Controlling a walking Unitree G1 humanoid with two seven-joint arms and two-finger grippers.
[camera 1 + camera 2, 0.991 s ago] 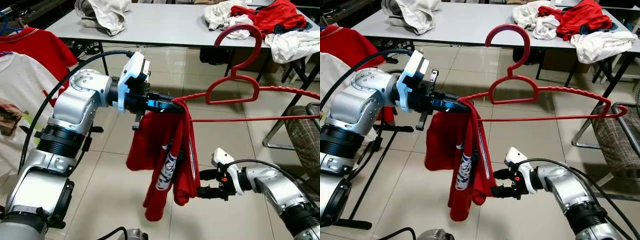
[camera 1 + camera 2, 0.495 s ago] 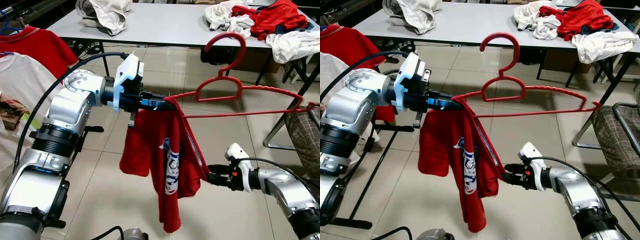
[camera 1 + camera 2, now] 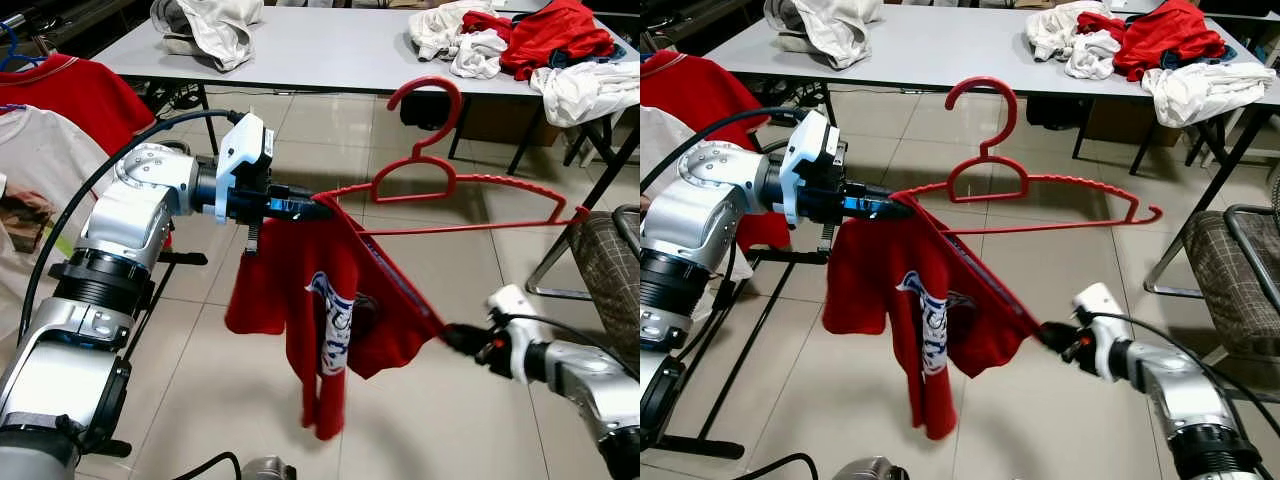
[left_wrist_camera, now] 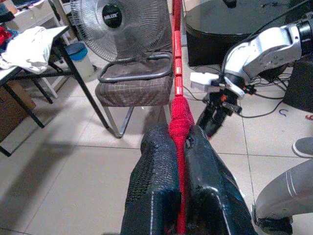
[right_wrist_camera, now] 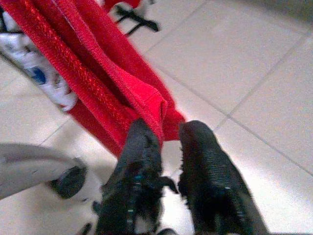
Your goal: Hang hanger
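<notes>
So left gripper (image 3: 318,209) pinches the red hanger (image 3: 470,195) end — right gripper (image 5: 164,142) pinches the red shirt (image 3: 330,310) collar, pulling it taut.

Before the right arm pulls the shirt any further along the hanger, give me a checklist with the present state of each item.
1. Left gripper clamped on the end of the red hanger: ok.
2. Right gripper pinching the collar of the red shirt: ok, a fold of cloth sits between its fingers.
3. Shirt stretched out toward the right gripper, not bunched: ok.
4. Shirt spread over both hanger shoulders: not ok, it hangs off the left end alone.
5. Hanger hook free of cloth: ok.
6. Collar lined up with the hook: cannot tell.
</notes>
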